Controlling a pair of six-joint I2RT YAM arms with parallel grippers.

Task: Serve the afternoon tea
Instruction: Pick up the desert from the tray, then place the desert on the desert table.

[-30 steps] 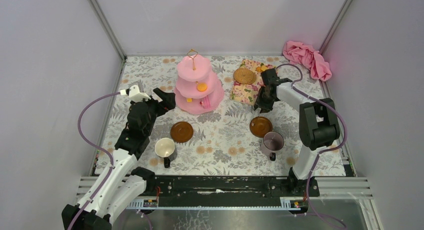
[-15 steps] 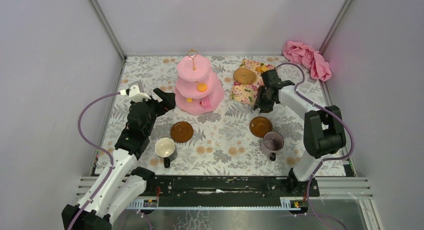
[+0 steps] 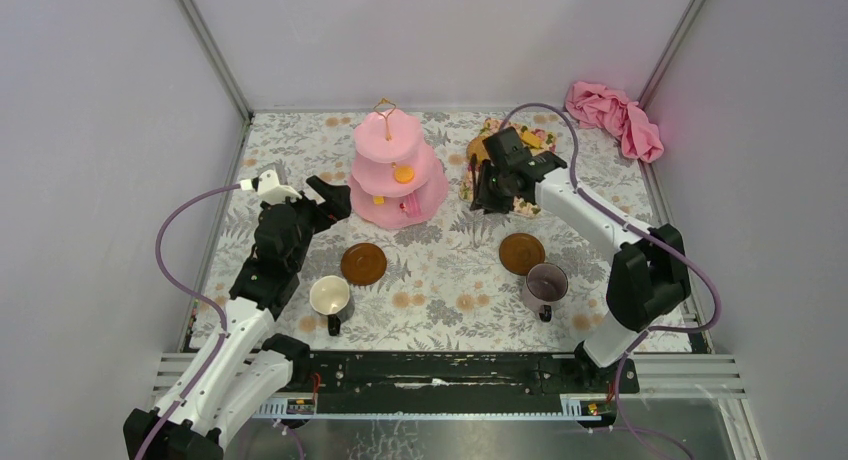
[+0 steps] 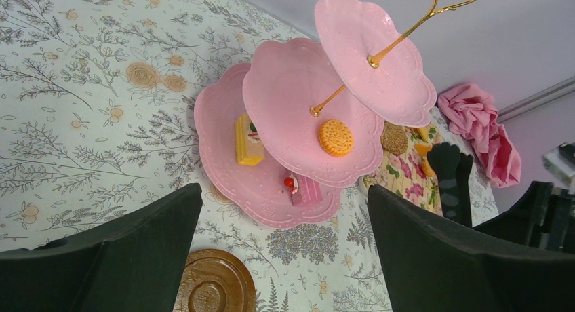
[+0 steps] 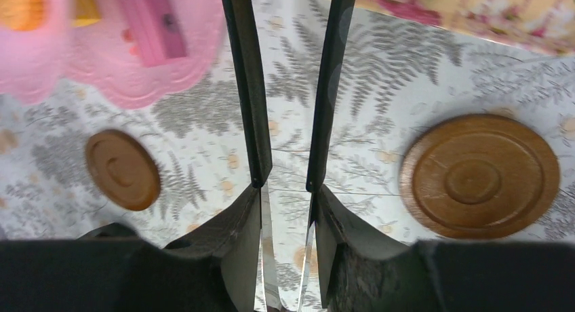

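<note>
The pink three-tier cake stand (image 3: 398,170) stands at the back centre, with an orange biscuit (image 3: 403,174) on its middle tier; the left wrist view shows the stand (image 4: 305,115) too. My left gripper (image 3: 328,195) is open and empty, just left of the stand. My right gripper (image 3: 497,185) is shut on the slim black tongs (image 5: 247,88), whose tips run out of the top of the right wrist view. It hovers right of the stand, over the table between the two brown saucers (image 3: 363,263) (image 3: 522,252). The white mug (image 3: 329,296) and the purple mug (image 3: 546,283) stand near the front.
A floral cloth (image 4: 407,176) with more biscuits (image 3: 525,135) lies behind my right gripper. The pink fabric cloth (image 3: 613,115) is bunched in the back right corner. Two small cake pieces sit on the stand's bottom tier (image 4: 258,190). Walls close the table on three sides.
My right arm has swung left with the tongs, from over the floral cloth's right part toward the cake stand. The left arm has not moved.
</note>
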